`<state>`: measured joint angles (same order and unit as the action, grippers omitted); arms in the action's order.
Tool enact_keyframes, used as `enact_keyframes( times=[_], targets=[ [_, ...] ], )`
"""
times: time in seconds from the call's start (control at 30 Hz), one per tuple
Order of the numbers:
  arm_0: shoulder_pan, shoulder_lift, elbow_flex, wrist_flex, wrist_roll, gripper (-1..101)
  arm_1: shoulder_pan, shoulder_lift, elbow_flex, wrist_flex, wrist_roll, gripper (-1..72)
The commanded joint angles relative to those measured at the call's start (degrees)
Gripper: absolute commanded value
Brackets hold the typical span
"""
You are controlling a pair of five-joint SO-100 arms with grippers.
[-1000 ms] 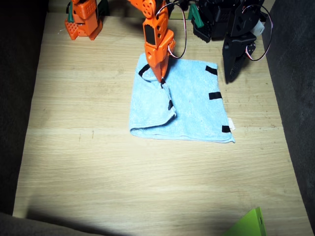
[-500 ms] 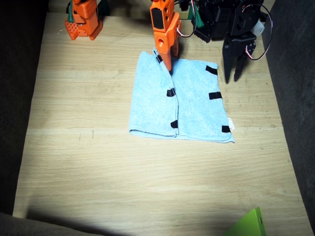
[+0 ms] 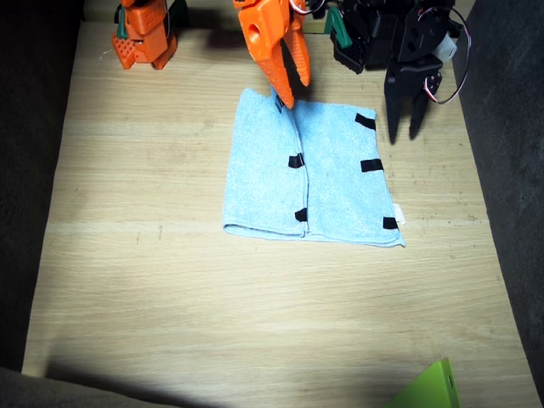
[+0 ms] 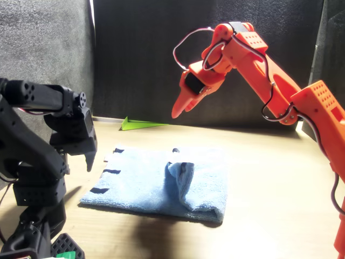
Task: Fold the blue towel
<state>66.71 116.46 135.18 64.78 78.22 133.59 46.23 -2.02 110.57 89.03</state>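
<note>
The blue towel (image 3: 310, 174) lies in the table's far middle, its left part folded over onto the centre, and black tape strips (image 3: 295, 160) mark the folded edge and the right edge. In the front view the towel (image 4: 156, 181) shows a raised fold ridge. My right gripper (image 3: 289, 81), orange, hangs open above the towel's far edge and holds nothing; it also shows high above the cloth (image 4: 182, 108). Beside the towel's far right corner my left gripper (image 3: 405, 129), black, stands open and empty, just off the cloth (image 4: 89, 156).
A lime-green flat piece (image 3: 429, 389) pokes in at the near right table edge, also seen as the lime-green piece (image 4: 141, 124). The right arm's orange base (image 3: 144, 34) stands at the far left. Bare wood spreads in front of the towel.
The right gripper pulled the folded edge straight, let it go and rose back off the towel. The flap now lies flat except for its raised far end. The left arm barely moved.
</note>
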Motion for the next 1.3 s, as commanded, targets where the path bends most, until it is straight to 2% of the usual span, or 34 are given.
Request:
enact_keyframes(
  times=[0.0, 0.17, 0.53, 0.97, 1.27],
  targets=[
    [-1.58, 3.34, -0.88, 0.53, -0.53, 31, -6.59, 9.67, 6.24, 0.79, 6.50, 28.2],
    [-7.21, -0.53, -4.83, 1.32, -2.72, 32, -9.93, 15.38, 19.25, 0.79, 9.32, 27.0],
    [-10.99, -15.73, -12.83, 1.05, -8.35, 33, -7.82, 14.68, 22.41, 0.70, 10.46, 27.2],
    [-7.38, -30.85, -33.84, 12.04, -6.86, 30, -8.79, 17.84, 31.90, 0.70, 11.43, 27.6],
    [-13.01, -33.05, -42.71, 15.64, -7.21, 30, -8.53, 17.40, 31.99, 0.70, 11.60, 28.0]
  ],
)
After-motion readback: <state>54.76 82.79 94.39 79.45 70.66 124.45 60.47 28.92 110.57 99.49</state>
